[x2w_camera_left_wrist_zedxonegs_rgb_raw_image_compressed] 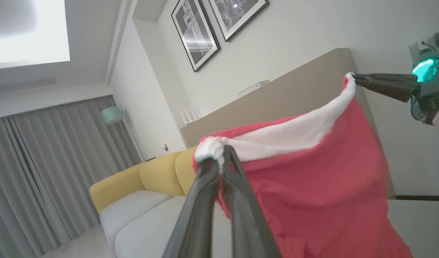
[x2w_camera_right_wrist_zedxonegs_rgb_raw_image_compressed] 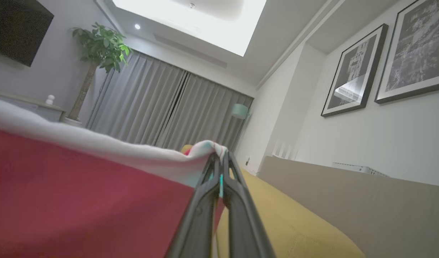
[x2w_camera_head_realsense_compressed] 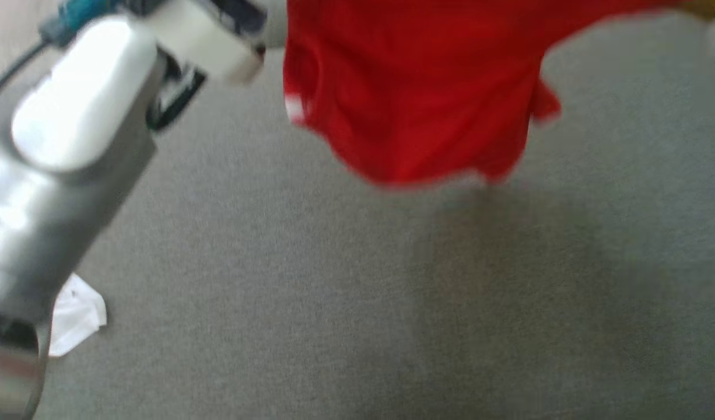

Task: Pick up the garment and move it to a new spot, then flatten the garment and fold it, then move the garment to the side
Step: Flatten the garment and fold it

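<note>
The garment [x2w_camera_head_realsense_compressed: 416,93] is red with a white band along one edge, and it hangs in the air above the grey fabric surface at the top of the head view. In the left wrist view my left gripper [x2w_camera_left_wrist_zedxonegs_rgb_raw_image_compressed: 221,152] is shut on a bunched corner of the garment's [x2w_camera_left_wrist_zedxonegs_rgb_raw_image_compressed: 312,186] white band. The band stretches across to my right gripper [x2w_camera_left_wrist_zedxonegs_rgb_raw_image_compressed: 353,76], which pinches the other corner. The right wrist view has my right gripper [x2w_camera_right_wrist_zedxonegs_rgb_raw_image_compressed: 219,154] shut on that white corner, with the garment [x2w_camera_right_wrist_zedxonegs_rgb_raw_image_compressed: 80,193] spreading left. My pale left forearm [x2w_camera_head_realsense_compressed: 72,163] crosses the head view's left side.
A grey fabric surface lies under the hanging cloth. A small white cloth [x2w_camera_head_realsense_compressed: 77,315] lies on the grey surface at the lower left, beside my left arm. A yellow sofa [x2w_camera_left_wrist_zedxonegs_rgb_raw_image_compressed: 133,179] with grey cushions, a beige partition [x2w_camera_left_wrist_zedxonegs_rgb_raw_image_compressed: 276,100] and grey curtains [x2w_camera_left_wrist_zedxonegs_rgb_raw_image_compressed: 44,161] stand beyond.
</note>
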`<state>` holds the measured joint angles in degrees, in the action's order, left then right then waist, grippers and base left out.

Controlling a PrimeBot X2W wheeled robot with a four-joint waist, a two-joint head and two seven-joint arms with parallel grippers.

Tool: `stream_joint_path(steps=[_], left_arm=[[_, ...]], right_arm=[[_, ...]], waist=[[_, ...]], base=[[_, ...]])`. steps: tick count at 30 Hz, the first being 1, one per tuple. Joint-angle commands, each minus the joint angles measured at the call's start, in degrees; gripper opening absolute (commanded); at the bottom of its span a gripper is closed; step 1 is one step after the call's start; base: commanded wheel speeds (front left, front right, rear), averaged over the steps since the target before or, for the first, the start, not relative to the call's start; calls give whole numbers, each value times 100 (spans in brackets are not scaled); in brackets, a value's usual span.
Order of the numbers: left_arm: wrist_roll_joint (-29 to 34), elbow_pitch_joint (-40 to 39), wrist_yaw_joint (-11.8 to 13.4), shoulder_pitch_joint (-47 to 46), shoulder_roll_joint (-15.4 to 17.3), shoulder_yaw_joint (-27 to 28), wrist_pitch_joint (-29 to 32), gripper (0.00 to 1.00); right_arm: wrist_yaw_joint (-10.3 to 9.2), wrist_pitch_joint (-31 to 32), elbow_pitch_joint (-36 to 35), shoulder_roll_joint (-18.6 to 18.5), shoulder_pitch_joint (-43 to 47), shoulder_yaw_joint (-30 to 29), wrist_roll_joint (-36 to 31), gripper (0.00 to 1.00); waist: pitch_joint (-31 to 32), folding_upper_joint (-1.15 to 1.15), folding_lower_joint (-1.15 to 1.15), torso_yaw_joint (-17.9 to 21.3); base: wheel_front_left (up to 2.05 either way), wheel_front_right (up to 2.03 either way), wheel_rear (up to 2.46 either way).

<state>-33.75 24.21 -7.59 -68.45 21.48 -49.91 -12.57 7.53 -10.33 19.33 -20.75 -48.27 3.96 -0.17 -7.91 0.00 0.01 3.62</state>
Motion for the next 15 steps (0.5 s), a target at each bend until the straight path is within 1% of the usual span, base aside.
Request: stream_joint_path(steps=[1,4,7,9,11,15], left_arm=[[176,92,12,-582,67,204,-132,0],[583,307,22,-1020,-66,366,-233,0],[1041,-110,60,-938,-144,787,-239,0],[1302,-426,50,-574,-150,931,-240,0],[1432,-706,35,-57,-170,988,-241,0],[1488,-1006,15,1142,-253,835,-241,0]], right_arm=[[-4,-137,40,-123,-510,97,47,0],[-4,-329,334,-197,-1083,94,42,0],[-4,-423,410,-210,-1236,74,41,0],[-4,-447,403,-184,-1067,62,84,0],[-4,-457,372,-176,-752,84,136,0],[-4,-464,203,-187,126,46,288,0]], waist=[[-469,0,-1,-107],[-723,0,-1,-105],[-865,0,-1,-56],[-905,0,-1,-2],[-919,0,-1,59],[-941,0,-1,152]], base=[[0,0,0],[0,0,0],[0,0,0],[0,0,0],[0,0,0],[0,0,0]])
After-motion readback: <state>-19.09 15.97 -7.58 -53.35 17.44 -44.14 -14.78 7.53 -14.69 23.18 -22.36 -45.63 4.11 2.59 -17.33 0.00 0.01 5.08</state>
